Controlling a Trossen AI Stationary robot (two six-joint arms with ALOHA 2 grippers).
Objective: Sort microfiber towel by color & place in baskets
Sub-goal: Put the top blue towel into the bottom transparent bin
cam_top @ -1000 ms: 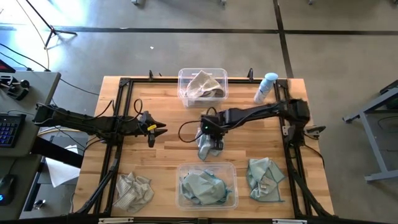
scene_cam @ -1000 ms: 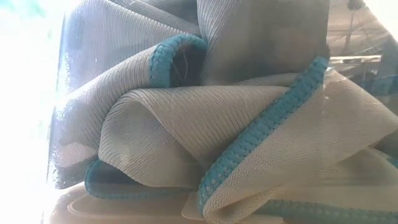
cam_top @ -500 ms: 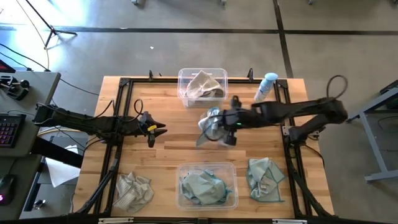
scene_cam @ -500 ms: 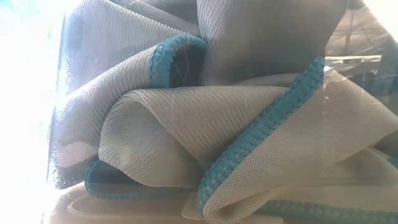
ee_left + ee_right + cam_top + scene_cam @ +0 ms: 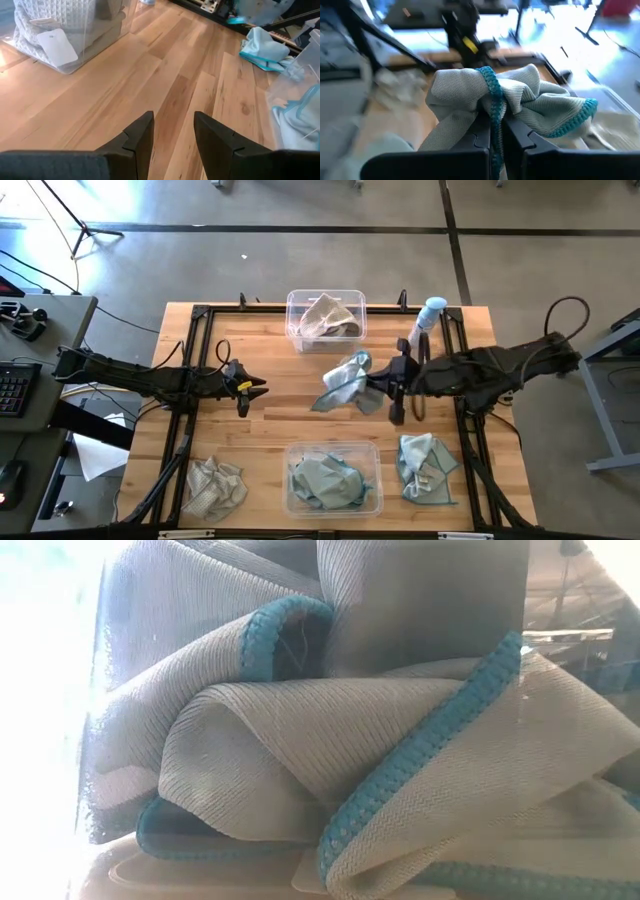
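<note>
My right gripper (image 5: 370, 387) hovers over the middle of the table, shut on a light teal-blue towel (image 5: 344, 379) with a darker stitched edge. The far clear basket (image 5: 294, 330) holds a beige towel (image 5: 326, 315). The near clear basket (image 5: 372, 480) holds a teal towel (image 5: 325, 478), which fills the low view (image 5: 300, 740). A beige towel (image 5: 214, 486) lies at the table's near left and a teal towel (image 5: 426, 466) at its near right. My left gripper (image 5: 255, 388) waits open above the table's left half (image 5: 173, 127). My right gripper (image 5: 496, 122) pinches a bunched fold of the teal towel, with its stitched edge (image 5: 493, 97) running between the two fingers (image 5: 517, 132). The fingers come level from the table's right. The towel is lifted clear of the table and bulges slack past the fingertips.
A blue-capped spray bottle (image 5: 427, 318) stands at the far right, close to my right arm. A black metal frame (image 5: 190, 395) runs around the table's sides. Bare wood (image 5: 290, 415) lies between the two baskets.
My right gripper has lifted the teal towel off the middle of the table. It has drawn back toward the table's right edge and tipped from pointing down to level. The towel, bunched on the wood a second ago, is now clear of the table.
</note>
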